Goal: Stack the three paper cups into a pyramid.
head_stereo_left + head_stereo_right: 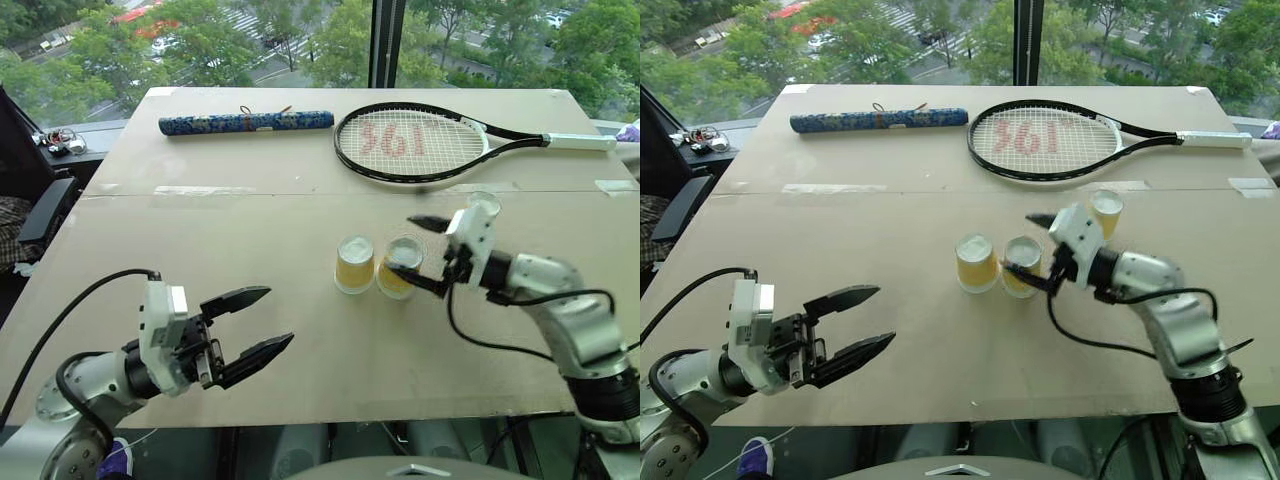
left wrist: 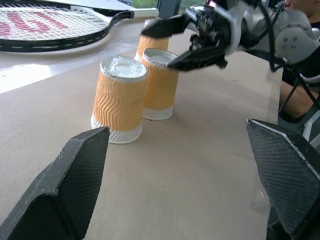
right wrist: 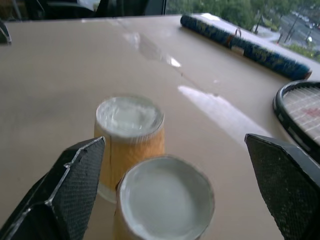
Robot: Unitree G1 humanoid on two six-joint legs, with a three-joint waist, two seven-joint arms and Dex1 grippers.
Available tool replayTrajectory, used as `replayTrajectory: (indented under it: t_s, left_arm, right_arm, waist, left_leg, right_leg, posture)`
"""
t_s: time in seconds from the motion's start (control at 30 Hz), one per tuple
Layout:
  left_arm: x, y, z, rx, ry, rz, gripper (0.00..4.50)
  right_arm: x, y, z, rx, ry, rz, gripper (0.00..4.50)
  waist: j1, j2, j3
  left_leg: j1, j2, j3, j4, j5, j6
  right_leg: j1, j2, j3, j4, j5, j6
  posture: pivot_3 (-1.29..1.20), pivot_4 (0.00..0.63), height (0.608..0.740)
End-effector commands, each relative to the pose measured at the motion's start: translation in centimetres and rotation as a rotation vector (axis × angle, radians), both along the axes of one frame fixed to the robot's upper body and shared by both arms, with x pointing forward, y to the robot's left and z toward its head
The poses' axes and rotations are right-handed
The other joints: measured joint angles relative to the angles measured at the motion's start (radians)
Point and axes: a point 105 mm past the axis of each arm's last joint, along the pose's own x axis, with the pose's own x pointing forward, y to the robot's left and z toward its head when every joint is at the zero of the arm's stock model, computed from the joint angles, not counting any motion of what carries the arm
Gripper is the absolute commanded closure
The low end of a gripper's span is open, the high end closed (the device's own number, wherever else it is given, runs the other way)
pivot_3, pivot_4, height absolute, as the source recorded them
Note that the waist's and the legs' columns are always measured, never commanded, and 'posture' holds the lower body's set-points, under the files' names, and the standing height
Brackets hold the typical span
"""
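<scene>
Two grippers [image 1: 262, 322] [image 1: 421, 253], both wide open, empty; three paper cups [image 1: 354, 264]; one racket [image 1: 410, 143]

Table [image 1: 200, 330] bears cups [image 1: 354, 264], racket [image 1: 412, 143], blue roll [image 1: 246, 122].

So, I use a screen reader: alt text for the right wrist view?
Two upside-down orange paper cups stand side by side on a tan table, between the right gripper's open black fingers. A blue patterned tube and a tennis racket lie beyond.
</scene>
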Motion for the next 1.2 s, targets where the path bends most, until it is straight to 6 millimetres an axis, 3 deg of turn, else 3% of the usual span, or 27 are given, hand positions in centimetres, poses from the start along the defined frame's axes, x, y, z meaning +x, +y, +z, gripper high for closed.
replayTrajectory:
  t_s: [0.03, 0.23, 0.43, 0.87, 1.07, 1.1, 1.2]
  left_arm:
    - [0.0, -0.3, 0.3, -0.005, -0.026, -0.018, 0.0]
    - [0.2, -0.8, 0.7, -0.013, -0.042, -0.038, 0.0]
    - [0.1, -1.4, 2.0, -0.046, -0.077, -0.072, 0.0]
    - [0.3, -1.9, 2.4, -0.047, -0.091, -0.082, 0.0]
    - [0.5, -2.3, 3.1, -0.065, -0.116, -0.089, 0.0]
    - [0.5, -2.2, 3.0, -0.064, -0.117, -0.085, 0.0]
    - [0.5, -2.1, 2.8, -0.062, -0.113, -0.075, 0.0]
  right_arm:
    - [0.5, -1.5, 2.5, 0.044, -0.062, -0.061, 0.07]
    - [5.5, -6.5, 1.0, -0.066, -0.103, -0.439, 0.07]
    - [7.0, -9.2, -2.1, -0.102, -0.03, -0.582, 0.07]
    - [8.1, -10.4, -4.7, -0.007, 0.099, -0.675, 0.07]
    - [8.0, -10.3, -4.3, 0.006, 0.084, -0.668, 2.33]
    - [7.9, -10.3, -4.2, 0.005, 0.074, -0.661, 2.54]
    - [7.5, -10.0, -3.5, 0.028, 0.054, -0.628, 2.56]
  waist:
    - [0.0, -0.001, 0.0]
    - [0.0, 0.0, 0.0]
    - [-0.001, 0.0, 0.0]
    - [-0.002, 0.0, 0.0]
    - [-0.002, 0.0, 0.0]
    - [-0.002, 0.0, 0.0]
    - [-0.002, 0.0, 0.0]
  left_leg:
    - [0.0, 0.0, 0.0, 0.0, 0.0, 0.0]
    - [0.0, 0.0, 0.001, 0.0, 0.0, 0.0]
    - [0.0, -0.001, 0.002, 0.0, 0.0, 0.0]
    - [0.0, 0.0, 0.002, 0.0, 0.0, 0.0]
    - [0.0, 0.0, 0.002, 0.0, 0.0, 0.0]
    - [0.0, 0.0, 0.002, 0.0, 0.0, 0.0]
    - [0.0, -0.001, 0.002, 0.0, 0.0, 0.0]
  right_leg:
    - [0.0, 0.0, 0.0, 0.0, 0.0, 0.0]
    - [0.0, 0.0, 0.0, 0.0, 0.0, 0.0]
    - [-0.001, 0.0, 0.001, 0.0, 0.0, -0.001]
    - [0.0, 0.0, 0.002, 0.0, 0.0, 0.0]
    - [0.0, 0.0, 0.002, 0.0, 0.0, 0.0]
    - [0.0, 0.0, 0.002, 0.0, 0.0, 0.0]
    - [0.0, 0.0, 0.002, 0.0, 0.0, 0.0]
  posture:
    - [0.0, 0.15, 0.74]
    - [0.0, 0.15, 0.74]
    - [0.0, 0.15, 0.74]
    - [0.0, 0.15, 0.74]
    - [0.0, 0.15, 0.74]
    - [0.0, 0.15, 0.74]
    - [0.0, 0.15, 0.74]
